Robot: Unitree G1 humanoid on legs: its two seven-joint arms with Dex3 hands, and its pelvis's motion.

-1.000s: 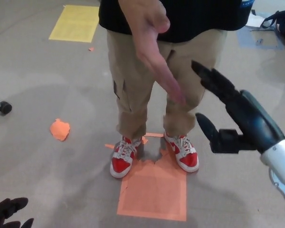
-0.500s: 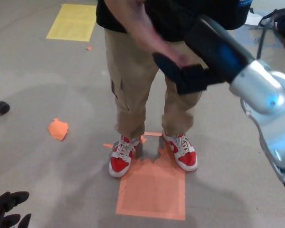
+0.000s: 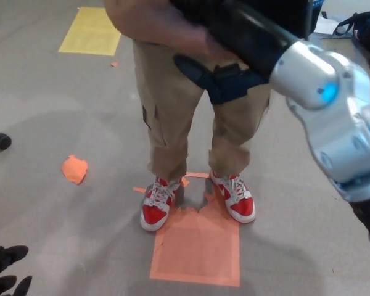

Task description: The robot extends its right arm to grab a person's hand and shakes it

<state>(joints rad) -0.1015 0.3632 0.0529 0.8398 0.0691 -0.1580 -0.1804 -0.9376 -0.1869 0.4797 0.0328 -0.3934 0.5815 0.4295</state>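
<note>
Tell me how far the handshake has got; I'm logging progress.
Done: the right arm is extended up to the person. In hand: the right robot hand meets the person's hand at the top of the view; whether its fingers have closed cannot be seen. Left: a confirmed grip and the shake. The left robot hand hangs low, fingers apart.

You had a grey floor [image 3: 61,234] below you, with an orange square [image 3: 197,246] taped down just in front of a pair of red and white sneakers [image 3: 157,206], whose toes rested on its far part. An orange scrap [image 3: 74,168] lay off to the left, a black caster wheel [image 3: 1,141] showed at the left edge, and a yellow rectangle [image 3: 90,31] sat farther back. Tan trousers [image 3: 172,117] stood above the sneakers, and a dark bag [image 3: 362,28] rested at the upper right.
</note>
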